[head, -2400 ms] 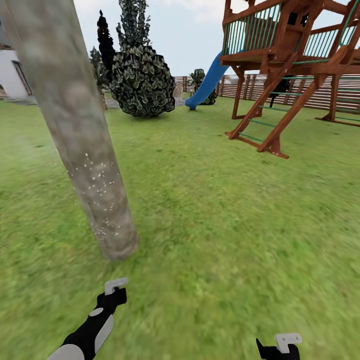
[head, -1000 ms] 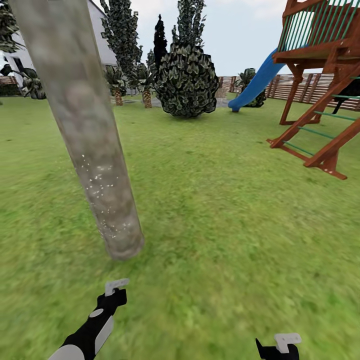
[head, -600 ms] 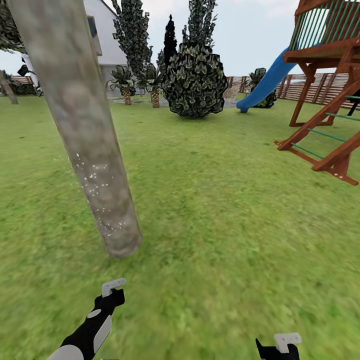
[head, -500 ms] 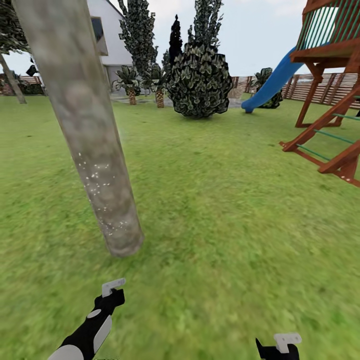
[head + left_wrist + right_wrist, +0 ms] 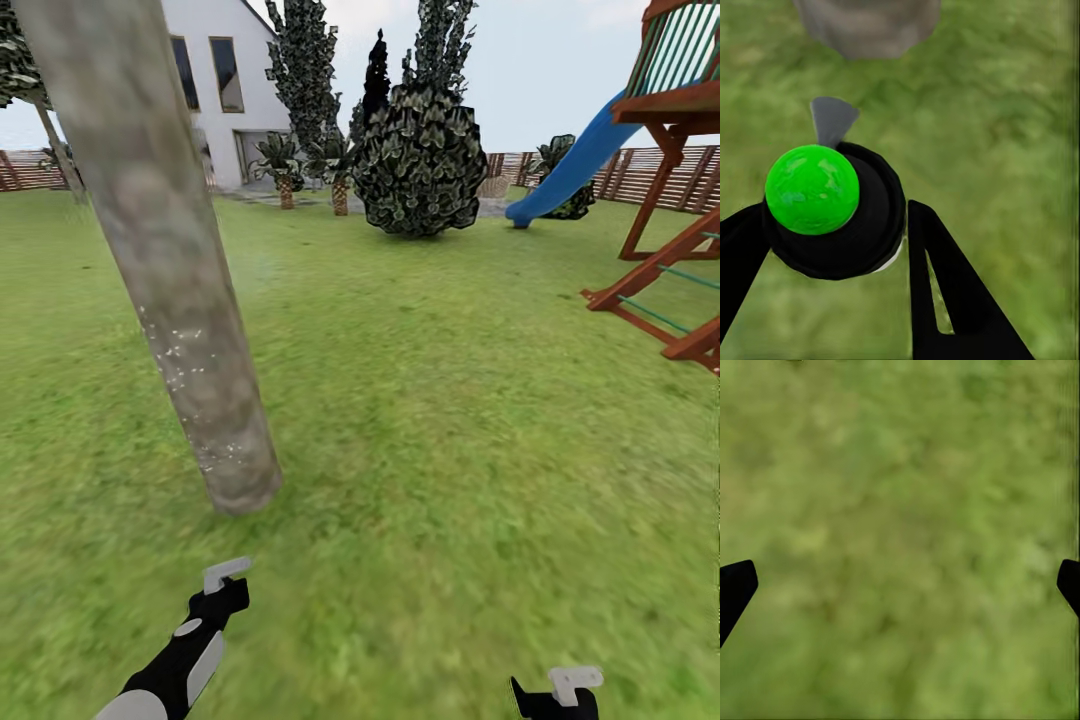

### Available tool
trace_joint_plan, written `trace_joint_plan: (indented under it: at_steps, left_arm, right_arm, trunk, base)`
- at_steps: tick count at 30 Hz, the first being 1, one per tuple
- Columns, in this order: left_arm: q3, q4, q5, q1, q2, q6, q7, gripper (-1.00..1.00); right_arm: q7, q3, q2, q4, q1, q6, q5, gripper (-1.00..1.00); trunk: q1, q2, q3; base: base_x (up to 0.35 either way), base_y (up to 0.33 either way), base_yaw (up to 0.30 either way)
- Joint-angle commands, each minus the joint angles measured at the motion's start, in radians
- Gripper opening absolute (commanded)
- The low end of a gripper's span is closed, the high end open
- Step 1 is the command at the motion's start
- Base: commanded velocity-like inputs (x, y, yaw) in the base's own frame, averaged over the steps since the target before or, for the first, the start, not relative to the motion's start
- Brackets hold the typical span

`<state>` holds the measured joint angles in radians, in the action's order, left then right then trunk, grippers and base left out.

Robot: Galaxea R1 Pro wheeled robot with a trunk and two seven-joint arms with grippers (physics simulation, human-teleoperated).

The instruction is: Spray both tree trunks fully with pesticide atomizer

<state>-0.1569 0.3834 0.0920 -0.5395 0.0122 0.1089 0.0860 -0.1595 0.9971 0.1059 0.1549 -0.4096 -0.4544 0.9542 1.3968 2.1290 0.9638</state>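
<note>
Left gripper (image 5: 840,225) clamps the pesticide atomizer (image 5: 832,206), green cap up; tree trunk (image 5: 170,290), flecked with pesticide (image 5: 185,350), just ahead; right gripper (image 5: 900,585) spread wide over grass (image 5: 900,495).

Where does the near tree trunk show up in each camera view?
Head view: the tree trunk leans through the left half, its base on the grass, white specks low on its bark.
Left wrist view: its grey base sits beyond the green-capped sprayer.
Right wrist view: not in it.
Shared landmark: the grass.
</note>
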Motion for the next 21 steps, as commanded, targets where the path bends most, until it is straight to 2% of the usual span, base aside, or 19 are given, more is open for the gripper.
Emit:
trace_joint_plan:
  at_steps: [1, 7, 21]
  left_arm:
    - [0.0, 0.0, 0.0, 0.0, 0.0, 0.0, 0.0, -1.0]
    - [0.0, 0.001, 0.0, 0.0, 0.0, 0.0, 0.0, -1.0]
    - [-0.001, 0.0, 0.0, 0.0, 0.0, 0.0, 0.0, -1.0]
  right_arm:
    - [0.0, 0.0, 0.0, 0.0, 0.0, 0.0, 0.0, 1.0]
    - [0.0, 0.0, 0.0, 0.0, 0.0, -0.001, 0.0, 1.0]
    - [0.0, 0.0, 0.0, 0.0, 0.0, -0.001, 0.0, 1.0]
  trunk:
    - [0.0, 0.0, 0.0]
    - [0.0, 0.0, 0.0]
    - [0.0, 0.0, 0.0]
  base:
    - [0.091, -0.273, 0.0]
    - [0.094, -0.273, 0.07]
    - [0.153, -0.258, 0.269]
